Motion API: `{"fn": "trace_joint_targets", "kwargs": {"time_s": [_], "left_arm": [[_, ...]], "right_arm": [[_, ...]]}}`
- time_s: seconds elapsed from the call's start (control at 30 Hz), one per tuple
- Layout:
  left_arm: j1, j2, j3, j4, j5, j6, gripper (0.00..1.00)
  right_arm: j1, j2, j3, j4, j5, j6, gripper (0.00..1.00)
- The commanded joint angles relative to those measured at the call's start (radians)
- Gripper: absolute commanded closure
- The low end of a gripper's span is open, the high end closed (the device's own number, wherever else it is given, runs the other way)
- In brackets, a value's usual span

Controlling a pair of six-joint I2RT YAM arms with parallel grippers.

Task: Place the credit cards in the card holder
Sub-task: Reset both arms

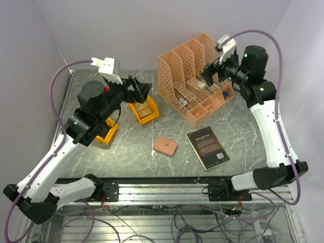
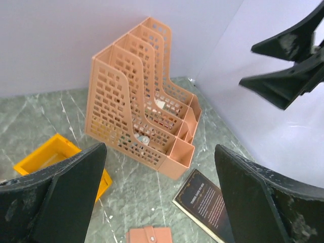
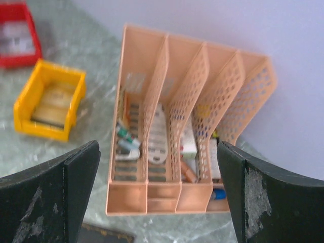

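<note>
Nearest you, the holder (image 1: pixel 165 146) lies shut and flat on the table (image 1: pixel 238 126), with nothing resting on it and neither arm near it. The book (image 1: pixel 207 147) sits just to its right, not touching. To its left, your left arm crosses over one yellow bin (image 1: pixel 106 132) and hides most of it. Further back, a second yellow bin (image 1: pixel 144 110) holds pale tan flat pieces. These may be the cards (image 3: pixel 53 104), but they are too blurred to be sure. The left gripper (image 2: pixel 161 152) hangs above that bin with its jaws spread wide, holding nothing. A red bin (image 3: pixel 17 33) shows clearly only in the right wrist view, beyond the yellow one. Farthest back stands the organizer (image 1: pixel 195 86), its slots cluttered with small items you cannot make out. The right gripper (image 3: pixel 158 147) hovers by its right end, released and empty.
</note>
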State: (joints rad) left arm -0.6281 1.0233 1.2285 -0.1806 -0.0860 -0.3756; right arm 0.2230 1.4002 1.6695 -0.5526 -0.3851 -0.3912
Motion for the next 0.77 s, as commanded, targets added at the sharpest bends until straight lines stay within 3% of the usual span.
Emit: {"fn": "trace_joint_targets", "kwargs": {"time_s": [0.0,0.13,0.27,0.43,0.73], "left_arm": [[0.007,0.034,0.182,-0.188,0.063,0.053,0.01],[0.007,0.039,0.286,-0.218,0.115,0.052,0.01],[0.007,0.046,0.364,-0.263,0.126,0.061,0.01],[0.007,0.046,0.394,-0.292,0.127,0.068,0.01],[0.007,0.009,0.338,-0.299,0.118,0.056,0.0]], "right_arm": [[-0.004,-0.024,0.163,-0.024,0.091,0.217,0.0],[-0.004,-0.024,0.305,-0.114,-0.004,0.178,0.0],[-0.005,-0.046,0.359,-0.098,0.059,0.315,0.0],[-0.004,-0.096,0.332,-0.051,0.205,0.461,0.0],[-0.027,-0.145,0.244,-0.028,0.258,0.43,0.0]]}}
